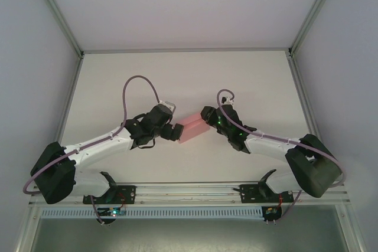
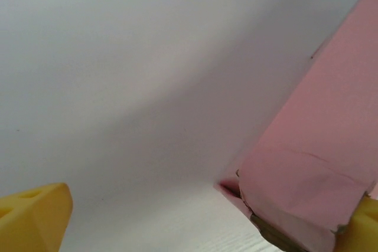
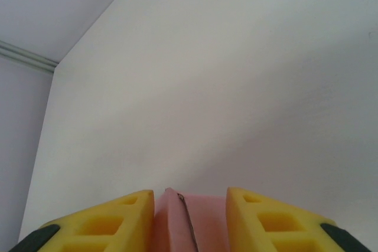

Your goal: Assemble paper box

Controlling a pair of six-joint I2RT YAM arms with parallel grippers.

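Pink card is soft stuff, and that is the worry. The box point(image 1: 192, 128) sits over the middle of the table point(image 1: 177, 75), between the two arms. As I judge it, only one pincer has hold of it, and at one end. If that grip squeezes harder, the thin walls could buckle and a crease could fold the wrong way. If it is too light, the box could swing or slip out once the arm moves. The other danger is on the left. The box's frayed lower edge lies against one yellow finger point(image 2: 363, 231), so a careless move of that arm could snag a flap and drag the box askew.

As for the left pincer point(image 1: 175, 132), its jaws are spread wide, with nothing gripped between them. The box merely touches the finger at the right of its wrist view. The right pincer point(image 1: 207, 115) is closed on the box, both yellow pads point(image 3: 112, 225) pressed against its sides, a seam showing between them. Whether the box's underside rests on the table I cannot tell.
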